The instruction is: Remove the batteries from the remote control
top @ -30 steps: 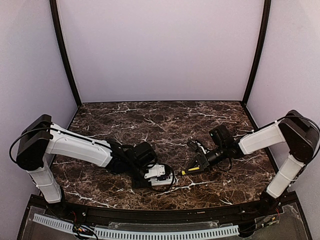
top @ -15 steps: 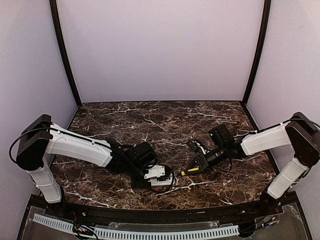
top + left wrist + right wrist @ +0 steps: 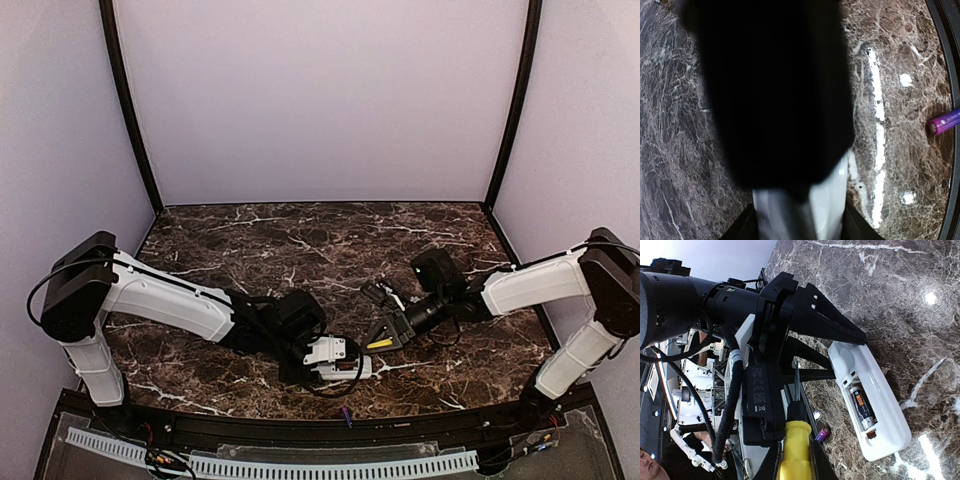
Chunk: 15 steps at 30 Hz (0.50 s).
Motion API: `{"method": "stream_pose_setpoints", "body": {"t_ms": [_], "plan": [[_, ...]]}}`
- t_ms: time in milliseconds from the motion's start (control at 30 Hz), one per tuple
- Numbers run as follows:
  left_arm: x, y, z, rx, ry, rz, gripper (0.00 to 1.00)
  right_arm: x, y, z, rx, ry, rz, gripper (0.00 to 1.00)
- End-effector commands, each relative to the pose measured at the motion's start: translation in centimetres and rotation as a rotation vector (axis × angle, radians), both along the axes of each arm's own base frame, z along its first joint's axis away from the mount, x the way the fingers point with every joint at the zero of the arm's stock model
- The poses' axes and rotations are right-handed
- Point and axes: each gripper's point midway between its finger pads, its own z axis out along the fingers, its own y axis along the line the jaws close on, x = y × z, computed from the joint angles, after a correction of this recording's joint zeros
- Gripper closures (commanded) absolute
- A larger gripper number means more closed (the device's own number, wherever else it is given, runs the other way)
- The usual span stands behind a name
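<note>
- Remote control (image 3: 879, 407) at the near middle of the worktop (image 3: 300, 240), compartment face up, with one dark battery (image 3: 862, 405) seated inside.
- Purple battery (image 3: 944, 122) lies loose at the worktop's near edge, apart from the remote control.
- Left fingers (image 3: 832, 326) clamp the remote control's end.
- Right fingers (image 3: 397, 325) closed tight, pinching a yellow stick (image 3: 796, 452).

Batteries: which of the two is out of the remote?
The purple battery, lying loose at the marble table's front edge. The dark battery sits in the white remote's open compartment.
</note>
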Motion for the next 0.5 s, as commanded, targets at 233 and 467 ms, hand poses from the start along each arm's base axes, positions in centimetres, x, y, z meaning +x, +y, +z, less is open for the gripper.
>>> {"method": "stream_pose_setpoints", "body": {"t_ms": [233,467], "plan": [[-0.4,-1.1,0.3,-0.023,0.000,-0.020,1.00,0.4,0.7,0.4,0.003,-0.097,0.016,1.00],[-0.1,-1.1,1.4,-0.051,-0.024,-0.015,1.00,0.8,-0.3,-0.5,-0.054,-0.112,-0.013,1.00]]}}
